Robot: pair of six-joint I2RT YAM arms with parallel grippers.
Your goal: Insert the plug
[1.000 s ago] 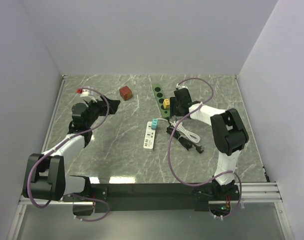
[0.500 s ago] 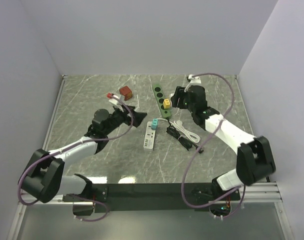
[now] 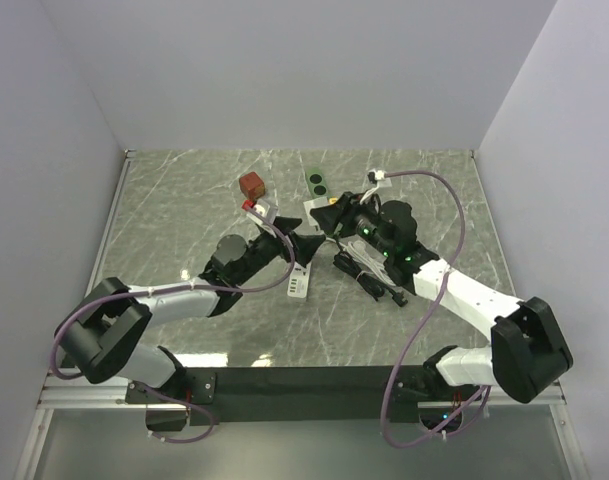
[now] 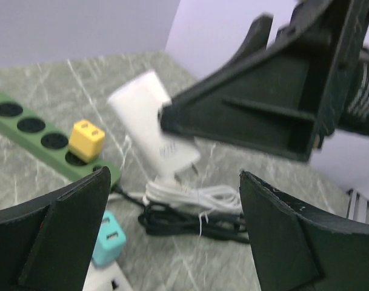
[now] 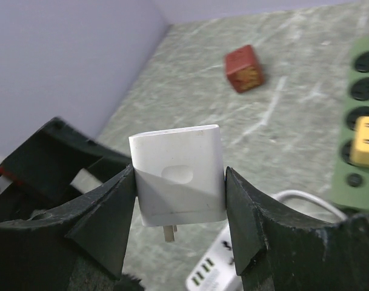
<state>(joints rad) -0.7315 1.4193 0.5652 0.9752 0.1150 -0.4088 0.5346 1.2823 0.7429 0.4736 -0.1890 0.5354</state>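
My right gripper [image 5: 179, 182] is shut on the white plug [image 5: 178, 154], gripping its two sides with the prongs pointing down. It hangs above the white power strip [image 5: 211, 276], well off the table. From the left wrist, the plug [image 4: 151, 130] shows tilted, with a white cable [image 4: 196, 197] bunched below it. In the top view the right gripper [image 3: 329, 215] and the left gripper [image 3: 299, 245] meet over the strip [image 3: 298, 285]. My left gripper [image 4: 175, 236] stands wide open with nothing in it, facing the plug. A teal plug [image 4: 108, 239] sits in the strip's end.
A green power strip [image 3: 316, 183] with a yellow plug [image 4: 87, 139] lies behind. A red cube [image 3: 251, 184] rests at the back left. A coiled black cable [image 3: 369, 275] lies right of the white strip.
Both arms have swung in toward the table's middle. The right gripper carried the white plug from beside the green strip to over the white strip. The left gripper came from the back left.
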